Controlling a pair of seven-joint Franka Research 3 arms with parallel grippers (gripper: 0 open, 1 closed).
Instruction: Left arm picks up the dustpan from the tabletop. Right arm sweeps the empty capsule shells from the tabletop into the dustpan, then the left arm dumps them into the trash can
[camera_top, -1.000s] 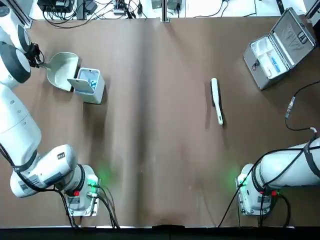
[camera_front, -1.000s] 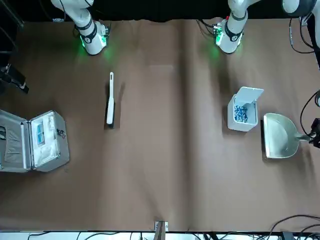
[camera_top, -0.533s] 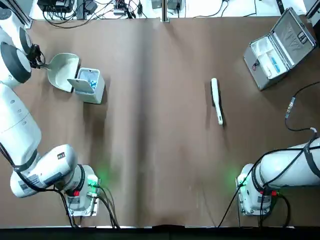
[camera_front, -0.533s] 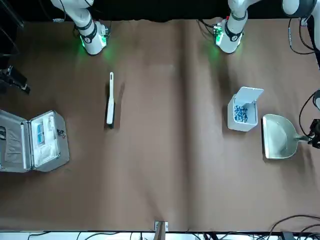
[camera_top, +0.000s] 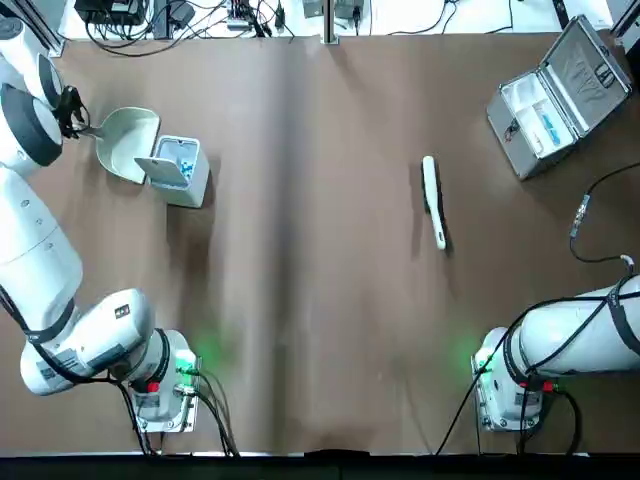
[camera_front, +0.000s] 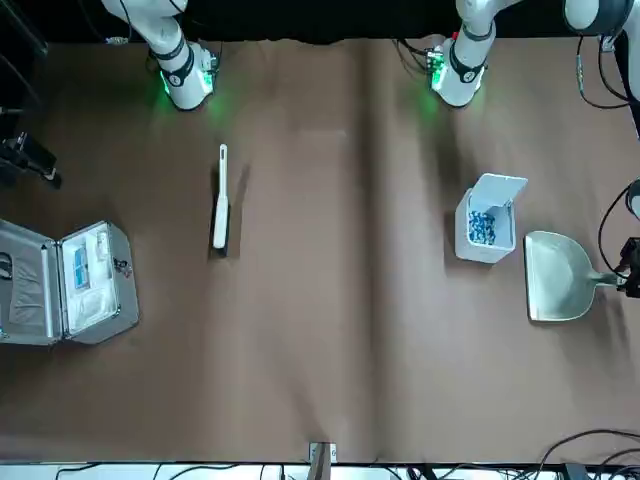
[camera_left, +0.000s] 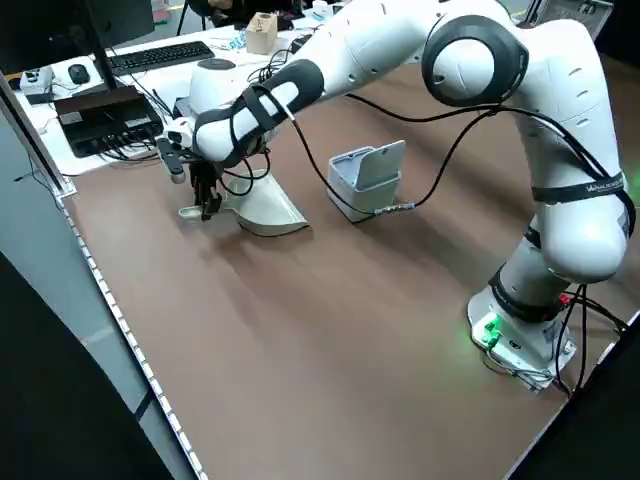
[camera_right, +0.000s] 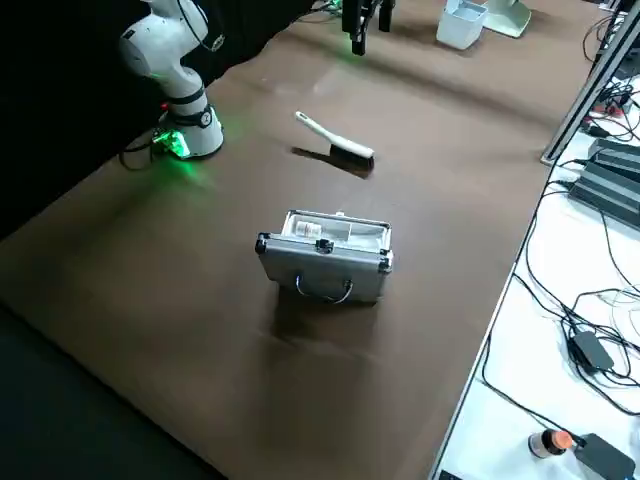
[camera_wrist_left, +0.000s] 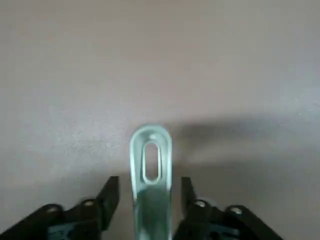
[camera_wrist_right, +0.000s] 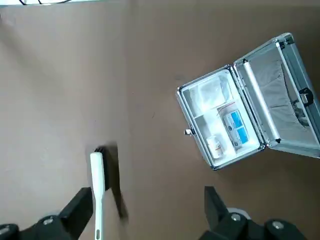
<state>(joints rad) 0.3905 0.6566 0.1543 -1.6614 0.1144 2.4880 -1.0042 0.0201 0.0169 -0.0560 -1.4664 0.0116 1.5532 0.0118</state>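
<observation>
Left hand (camera_wrist_left: 151, 200), at the far left of the worktop (camera_top: 320, 250): its two fingers stand wide, one to either side of the slotted handle of the dustpan (camera_wrist_left: 152, 192), with a visible gap on each side. The dustpan's rounded pan lies on the worktop with its straight edge towards the trash can (camera_front: 485, 240). The trash can stands upright just beside it, flap raised, with blue and whitish bits (camera_front: 482, 228) inside. Well apart, towards the robot's right, lies the brush (camera_top: 433, 200), white handle and dark bristles, beneath the right hand (camera_wrist_right: 149, 212), which hangs above the worktop, its fingers wide and holding nothing. Farther right is the silver case (camera_top: 545, 105), lid open, containing a white tray and a blue-and-white packet (camera_wrist_right: 236, 127). Beyond the worktop are a keyboard (camera_left: 160, 57) and a monitor (camera_left: 70, 30).
</observation>
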